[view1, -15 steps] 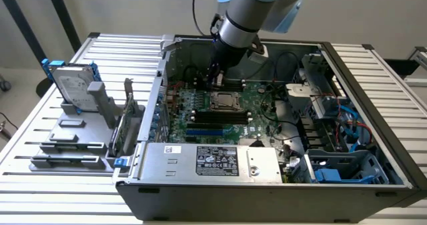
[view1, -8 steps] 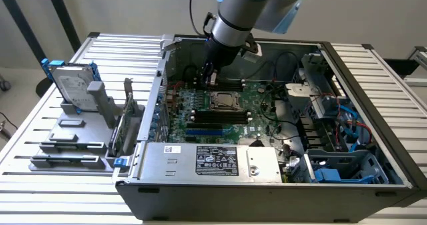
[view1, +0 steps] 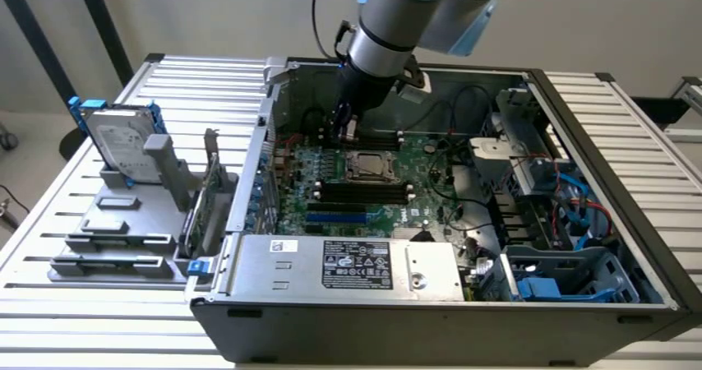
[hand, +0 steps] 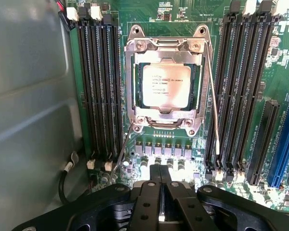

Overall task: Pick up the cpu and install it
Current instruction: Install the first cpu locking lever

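The cpu (hand: 164,85), a flat square chip with a silver-grey top, lies inside the metal socket frame (hand: 135,82) on the green motherboard, between two banks of black memory slots (hand: 98,86). The exterior view shows the cpu (view1: 370,166) at the board's middle. My gripper (hand: 161,174) hovers above the board just beside the socket. Its black fingers (hand: 154,192) are pressed together with nothing between them. In the exterior view, my gripper (view1: 344,133) hangs inside the open computer case, just beyond the socket toward the case's back wall.
The open computer case (view1: 614,140) walls in the board. A power supply (view1: 351,263) sits at the front and cables and drive bays (view1: 548,189) crowd the exterior view's right. A hard drive in a blue frame (view1: 115,144) stands in a grey holder (view1: 110,238) outside the case.
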